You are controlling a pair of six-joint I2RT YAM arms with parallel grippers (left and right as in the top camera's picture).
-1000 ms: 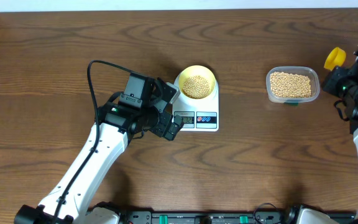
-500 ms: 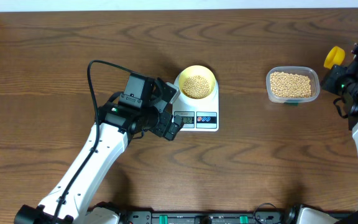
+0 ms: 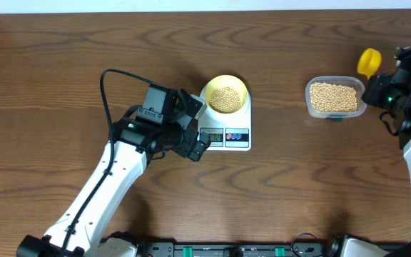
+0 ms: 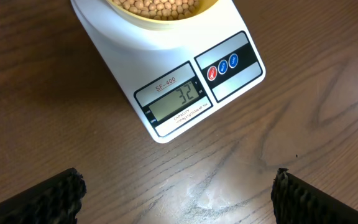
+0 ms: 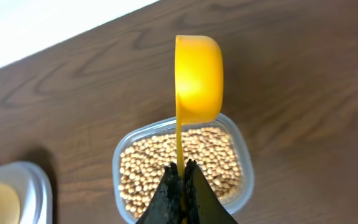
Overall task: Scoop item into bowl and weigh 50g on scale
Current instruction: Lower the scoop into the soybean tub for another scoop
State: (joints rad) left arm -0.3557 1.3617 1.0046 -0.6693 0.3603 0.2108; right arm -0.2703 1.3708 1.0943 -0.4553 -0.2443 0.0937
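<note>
Jaws of the right gripper (image 5: pixel 180 180) pinch the thin handle of a bright yellow plastic scoop (image 5: pixel 197 78), up by the clear rectangular tub (image 5: pixel 246 162) of small tan beans (image 5: pixel 210 158). Left gripper (image 4: pixel 179 202) has its jaws spread wide before the white digital scale (image 4: pixel 123 43) reading 32, pale yellow round bowl (image 3: pixel 235 82) of beans on top.

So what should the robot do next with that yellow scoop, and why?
Probably dip the scoop into the tub of beans: the scale reads 32, and the right gripper holds the scoop near it.
</note>
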